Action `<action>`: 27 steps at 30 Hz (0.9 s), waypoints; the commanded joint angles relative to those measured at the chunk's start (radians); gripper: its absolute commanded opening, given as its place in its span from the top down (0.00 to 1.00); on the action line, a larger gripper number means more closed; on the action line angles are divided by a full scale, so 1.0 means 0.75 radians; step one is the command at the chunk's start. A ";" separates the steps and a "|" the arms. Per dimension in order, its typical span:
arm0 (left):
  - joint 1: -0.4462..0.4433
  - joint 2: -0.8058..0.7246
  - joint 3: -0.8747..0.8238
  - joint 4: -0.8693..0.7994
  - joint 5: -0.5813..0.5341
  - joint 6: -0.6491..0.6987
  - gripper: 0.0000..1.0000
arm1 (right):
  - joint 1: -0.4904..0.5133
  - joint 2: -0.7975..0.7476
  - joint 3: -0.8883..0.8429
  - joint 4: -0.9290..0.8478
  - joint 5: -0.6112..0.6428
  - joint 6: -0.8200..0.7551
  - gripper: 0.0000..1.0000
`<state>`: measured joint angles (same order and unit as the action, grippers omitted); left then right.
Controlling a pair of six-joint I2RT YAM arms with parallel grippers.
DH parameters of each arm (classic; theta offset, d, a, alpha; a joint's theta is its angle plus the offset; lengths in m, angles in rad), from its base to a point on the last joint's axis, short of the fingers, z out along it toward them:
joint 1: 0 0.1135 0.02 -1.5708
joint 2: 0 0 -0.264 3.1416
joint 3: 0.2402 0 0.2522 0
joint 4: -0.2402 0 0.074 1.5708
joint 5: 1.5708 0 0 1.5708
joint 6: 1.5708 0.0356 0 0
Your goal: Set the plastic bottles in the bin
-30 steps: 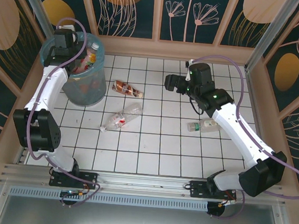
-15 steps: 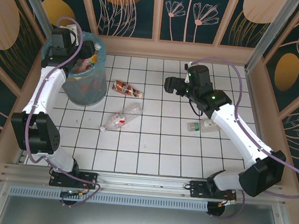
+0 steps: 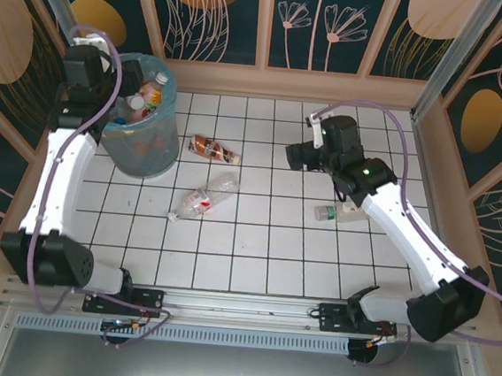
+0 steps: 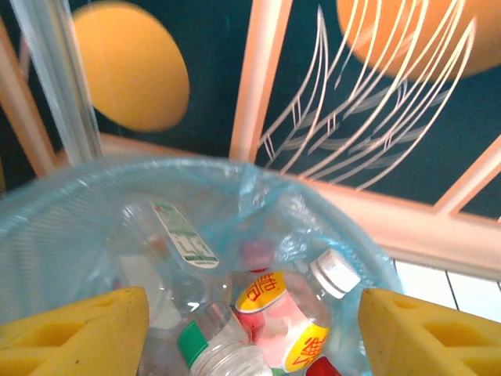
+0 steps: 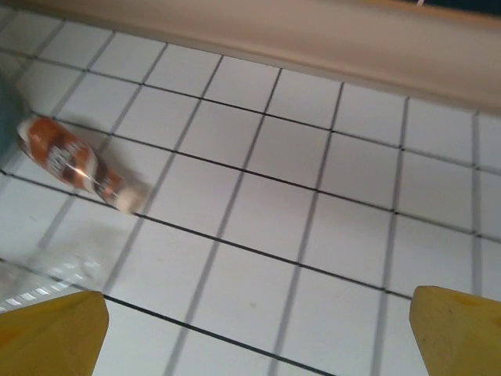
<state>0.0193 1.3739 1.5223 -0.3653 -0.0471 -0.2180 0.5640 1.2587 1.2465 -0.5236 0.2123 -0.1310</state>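
Plastic bottles (image 3: pixel 142 104) lie piled inside the bin (image 3: pixel 154 156). The left end effector (image 4: pixel 250 333), fingers apart and empty, has pulled back from above the bin to its far-left rim, so that drop looks finished. Three bottles remain on the desk (image 3: pixel 263 243): a brown-labelled bottle (image 3: pixel 214 150) just right of the bin, a crushed clear bottle (image 3: pixel 204 196) near it toward the arm bases, and a green-capped bottle (image 3: pixel 337 212) well apart to the right. The right end effector (image 5: pixel 254 333), fingers wide apart and empty, has shifted slightly and hovers over tiles further right of the bin.

The bin (image 3: pixel 152 156) stands in the table's (image 3: pixel 254 250) far left corner, with several bottles (image 3: pixel 145 101) inside it. On the table, one bottle (image 3: pixel 214 150) lies just right of the bin, a second bottle (image 3: pixel 204 198) in front of that, and a third bottle (image 3: pixel 339 212) well apart to the right.
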 commanded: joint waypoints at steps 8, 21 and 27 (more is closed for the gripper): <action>-0.477 -0.457 -0.612 0.301 0.087 0.169 0.33 | -0.203 0.031 -0.233 -0.258 0.163 -0.765 0.01; -0.716 -0.403 -0.764 0.371 0.149 0.025 0.33 | -0.404 0.323 -0.350 -0.246 -0.067 -0.825 0.01; -0.725 -0.412 -0.761 0.361 0.188 0.050 0.32 | -0.436 0.433 -0.356 -0.218 -0.058 -0.862 0.01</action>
<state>-0.5182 1.0744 0.9497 -0.1341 0.0666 -0.1772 0.2535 1.5681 0.9848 -0.6811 0.1974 -0.7357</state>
